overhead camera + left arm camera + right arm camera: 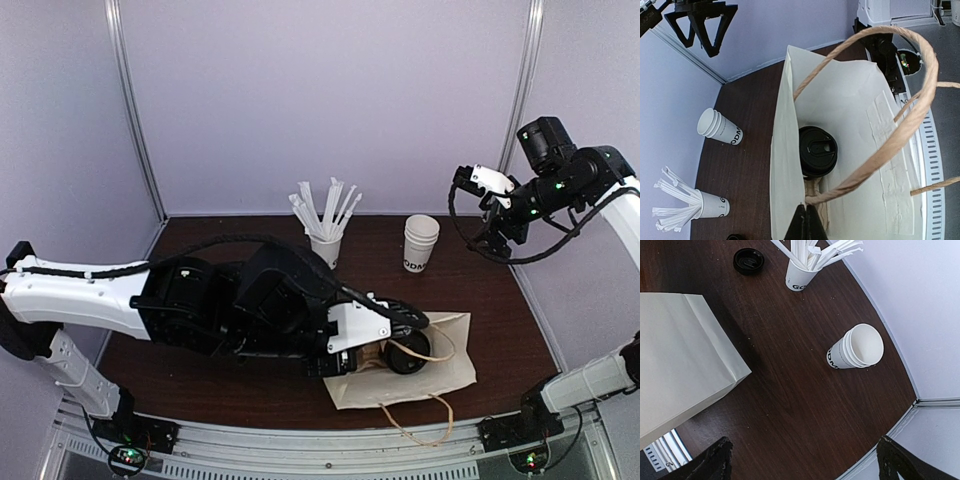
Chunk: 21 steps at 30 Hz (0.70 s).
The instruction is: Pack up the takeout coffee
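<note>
The takeout coffee stands inside an open white paper bag with tan twisted handles. Only its round black lid shows, which also appears in the top view. My left gripper is shut on the near rim of the bag, beside a handle's root. In the top view it sits at the bag's left end. My right gripper is wide open and empty. It hangs high above the table's right back part, away from the bag.
A stack of lidless white cups stands at the back right and shows in both wrist views. A white cup of straws stands at the back middle. A loose black lid lies near it.
</note>
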Motion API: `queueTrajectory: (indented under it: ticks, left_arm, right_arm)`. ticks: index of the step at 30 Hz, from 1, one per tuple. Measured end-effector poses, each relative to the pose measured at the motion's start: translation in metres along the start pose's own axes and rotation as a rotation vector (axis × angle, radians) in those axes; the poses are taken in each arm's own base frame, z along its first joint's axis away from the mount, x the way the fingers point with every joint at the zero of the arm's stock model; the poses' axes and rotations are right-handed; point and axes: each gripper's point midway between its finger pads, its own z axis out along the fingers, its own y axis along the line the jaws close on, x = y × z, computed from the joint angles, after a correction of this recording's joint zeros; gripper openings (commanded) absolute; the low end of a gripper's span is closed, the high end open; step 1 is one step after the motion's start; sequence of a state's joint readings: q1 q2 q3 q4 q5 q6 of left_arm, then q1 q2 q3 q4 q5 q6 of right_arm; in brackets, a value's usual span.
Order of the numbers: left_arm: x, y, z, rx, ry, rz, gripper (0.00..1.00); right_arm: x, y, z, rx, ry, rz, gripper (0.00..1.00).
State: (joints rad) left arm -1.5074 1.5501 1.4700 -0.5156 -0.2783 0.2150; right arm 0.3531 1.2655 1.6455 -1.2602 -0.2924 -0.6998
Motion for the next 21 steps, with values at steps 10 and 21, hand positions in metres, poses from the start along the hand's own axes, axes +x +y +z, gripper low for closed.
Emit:
queueTrajectory:
  ticks: [10,21]
  left_arm:
    - [0.005,0.026,0.017,-0.071,0.03,-0.039,0.0]
    - [0.039,0.104,0.028,-0.2,0.069,-0.229,0.31]
  right_arm:
    - [-0.002,0.002,0.001,-0.016,-0.01,0.001,1.0]
    - [-0.003,0.004,0.01,-0.052,-0.006,0.012,1.0]
